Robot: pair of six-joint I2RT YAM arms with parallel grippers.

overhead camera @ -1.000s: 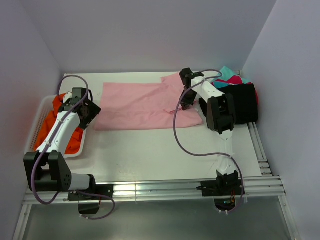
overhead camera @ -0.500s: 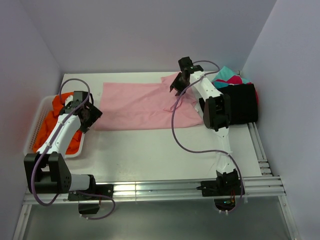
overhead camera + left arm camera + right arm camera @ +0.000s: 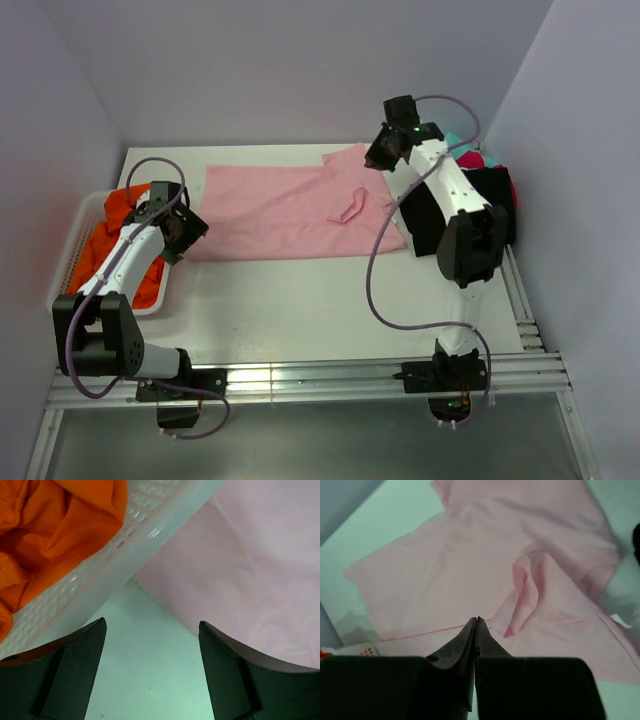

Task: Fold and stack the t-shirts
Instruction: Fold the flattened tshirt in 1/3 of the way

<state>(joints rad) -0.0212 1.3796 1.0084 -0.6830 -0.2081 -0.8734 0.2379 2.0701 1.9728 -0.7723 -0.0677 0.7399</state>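
Note:
A light pink t-shirt (image 3: 290,212) lies spread flat across the back of the table, with a small raised fold (image 3: 348,209) near its right side; it also shows in the right wrist view (image 3: 470,565) and in the left wrist view (image 3: 240,565). My right gripper (image 3: 381,158) is shut and empty, held above the shirt's far right corner. My left gripper (image 3: 183,235) is open and empty, low over the table just off the shirt's near left corner. An orange t-shirt (image 3: 105,245) lies in the white mesh basket (image 3: 72,262). Black (image 3: 490,205), teal (image 3: 455,147) and magenta (image 3: 470,158) t-shirts lie piled at the right.
The basket's rim (image 3: 150,525) runs just left of my left gripper. Purple walls close in the back and both sides. Metal rails (image 3: 300,378) run along the near edge and down the right side.
My right gripper has lifted off the pink shirt and swung back, leaving a small raised fold. My left gripper has edged slightly right toward the shirt's corner.

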